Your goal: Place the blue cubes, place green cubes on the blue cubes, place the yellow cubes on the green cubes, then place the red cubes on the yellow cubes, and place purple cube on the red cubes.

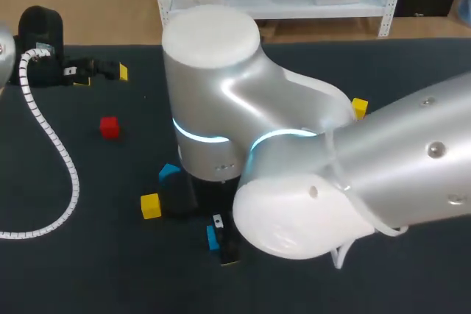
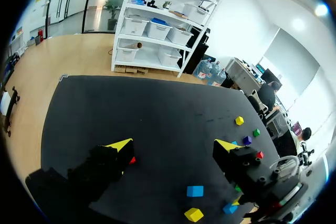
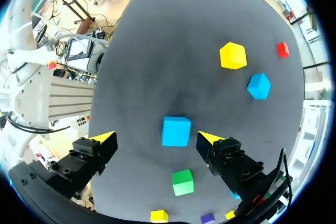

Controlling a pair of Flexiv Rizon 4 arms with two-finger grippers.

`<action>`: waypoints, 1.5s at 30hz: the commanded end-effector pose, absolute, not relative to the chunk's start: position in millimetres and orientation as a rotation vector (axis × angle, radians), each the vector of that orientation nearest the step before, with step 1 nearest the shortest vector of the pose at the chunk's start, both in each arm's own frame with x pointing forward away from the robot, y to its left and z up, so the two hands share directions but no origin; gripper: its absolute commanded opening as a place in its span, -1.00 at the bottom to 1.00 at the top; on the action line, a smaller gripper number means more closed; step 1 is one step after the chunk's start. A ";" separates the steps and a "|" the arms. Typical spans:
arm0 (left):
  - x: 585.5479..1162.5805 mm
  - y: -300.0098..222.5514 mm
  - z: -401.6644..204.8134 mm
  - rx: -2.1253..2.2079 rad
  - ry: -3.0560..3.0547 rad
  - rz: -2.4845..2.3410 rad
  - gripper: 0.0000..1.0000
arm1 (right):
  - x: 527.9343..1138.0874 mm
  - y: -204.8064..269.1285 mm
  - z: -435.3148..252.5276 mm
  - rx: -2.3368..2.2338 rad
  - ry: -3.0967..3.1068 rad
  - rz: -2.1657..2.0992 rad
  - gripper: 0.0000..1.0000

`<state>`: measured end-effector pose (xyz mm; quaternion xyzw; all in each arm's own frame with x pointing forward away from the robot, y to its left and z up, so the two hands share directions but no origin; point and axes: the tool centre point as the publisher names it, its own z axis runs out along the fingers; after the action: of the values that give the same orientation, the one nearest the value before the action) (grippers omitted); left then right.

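Observation:
In the right wrist view my right gripper (image 3: 156,139) is open, and a blue cube (image 3: 176,130) lies on the dark mat between its yellow tips, touching neither. Under the gripper sit a green cube (image 3: 182,182), a yellow cube (image 3: 159,215) and a purple cube (image 3: 208,217). Ahead lie a second blue cube (image 3: 259,85), a yellow cube (image 3: 232,55) and a red cube (image 3: 282,49). In the head view my right arm hides most of the middle; a red cube (image 1: 109,127), a yellow cube (image 1: 150,206) and a blue cube (image 1: 169,171) show. My left gripper (image 1: 101,73) stands open at the far left, empty (image 2: 173,148).
A white ribbed cable (image 1: 51,137) trails over the mat's left side. Another yellow cube (image 1: 359,107) peeks out behind my right arm. In the left wrist view a yellow cube (image 2: 239,120), a green cube (image 2: 256,132) and a purple cube (image 2: 247,140) lie off to one side.

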<state>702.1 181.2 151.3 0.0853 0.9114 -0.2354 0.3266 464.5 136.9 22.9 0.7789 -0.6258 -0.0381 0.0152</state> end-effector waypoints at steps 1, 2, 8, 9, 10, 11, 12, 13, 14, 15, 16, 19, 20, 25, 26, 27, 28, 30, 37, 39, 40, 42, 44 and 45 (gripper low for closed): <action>701.6 183.1 150.0 0.228 2.380 -0.628 1.00 | 470.8 138.0 13.9 2.408 -1.953 -0.140 1.00; 701.6 183.1 150.0 0.228 2.380 -0.628 1.00 | 471.2 138.3 12.4 2.406 -1.954 -0.137 1.00; 701.6 183.1 150.0 0.228 2.380 -0.628 1.00 | 472.9 138.8 3.3 2.400 -1.954 -0.150 1.00; 701.6 183.1 150.0 0.228 2.380 -0.628 1.00 | 473.1 138.6 2.6 2.398 -1.956 -0.154 1.00; 701.6 183.1 150.0 0.228 2.380 -0.628 1.00 | 473.2 138.5 2.3 2.396 -1.958 -0.155 1.00; 701.6 183.1 150.0 0.228 2.380 -0.628 1.00 | 473.2 138.6 2.2 2.394 -1.959 -0.155 1.00; 701.6 183.1 150.0 0.228 2.380 -0.628 1.00 | 473.1 138.6 2.1 2.393 -1.961 -0.157 0.95; 701.6 183.1 150.0 0.228 2.380 -0.628 1.00 | 473.0 138.6 2.1 2.393 -1.963 -0.157 0.07; 701.6 183.1 150.0 0.228 2.380 -0.628 1.00 | 472.9 138.7 2.2 2.392 -1.965 -0.156 -0.15; 701.6 183.1 150.0 0.228 2.380 -0.628 1.00 | 472.8 138.7 2.2 2.391 -1.967 -0.157 -0.40; 701.6 183.1 150.0 0.228 2.380 -0.628 1.00 | 472.5 138.9 2.5 2.388 -1.974 -0.163 -0.73; 701.6 183.1 150.0 0.228 2.380 -0.628 1.00 | 471.7 139.2 2.9 2.385 -1.976 -0.172 -1.00; 701.6 183.1 150.0 0.228 2.380 -0.628 1.00 | 471.3 139.5 2.8 2.383 -1.976 -0.176 -1.00; 701.6 183.1 150.0 0.228 2.380 -0.628 1.00 | 472.2 137.8 1.8 2.347 -1.986 -0.157 -1.00; 701.6 183.1 150.0 0.228 2.380 -0.628 1.00 | 474.3 136.2 2.0 2.339 -1.993 -0.151 -1.00; 701.6 183.1 150.0 0.228 2.380 -0.628 1.00 | 476.7 134.4 3.3 2.334 -2.003 -0.149 -1.00; 701.6 183.1 150.0 0.228 2.380 -0.628 1.00 | 479.4 132.6 5.3 2.327 -2.016 -0.138 -1.00; 701.6 183.1 150.0 0.228 2.380 -0.628 1.00 | 487.1 128.9 11.5 2.307 -2.050 -0.112 -1.00; 701.6 183.1 150.0 0.228 2.380 -0.628 1.00 | 528.1 115.0 35.9 2.271 -2.131 -0.075 -1.00; 701.6 183.1 150.0 0.228 2.380 -0.628 1.00 | 539.6 109.6 40.4 2.264 -2.150 -0.077 -1.00; 701.6 183.1 150.0 0.228 2.380 -0.628 1.00 | 545.5 106.9 41.2 2.260 -2.157 -0.082 -1.00; 701.6 183.1 150.0 0.228 2.380 -0.628 1.00 | 556.9 103.0 40.4 2.257 -2.162 -0.097 -1.00; 701.6 183.1 150.0 0.228 2.380 -0.628 1.00 | 566.1 98.1 38.9 2.250 -2.160 -0.109 -1.00; 701.6 183.1 150.0 0.228 2.380 -0.628 1.00 | 571.1 95.1 38.1 2.251 -2.156 -0.116 -1.00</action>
<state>702.1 181.2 151.3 0.0853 0.9114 -0.2354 0.3266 557.6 99.9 40.4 0.7207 -0.6928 -0.0242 0.0050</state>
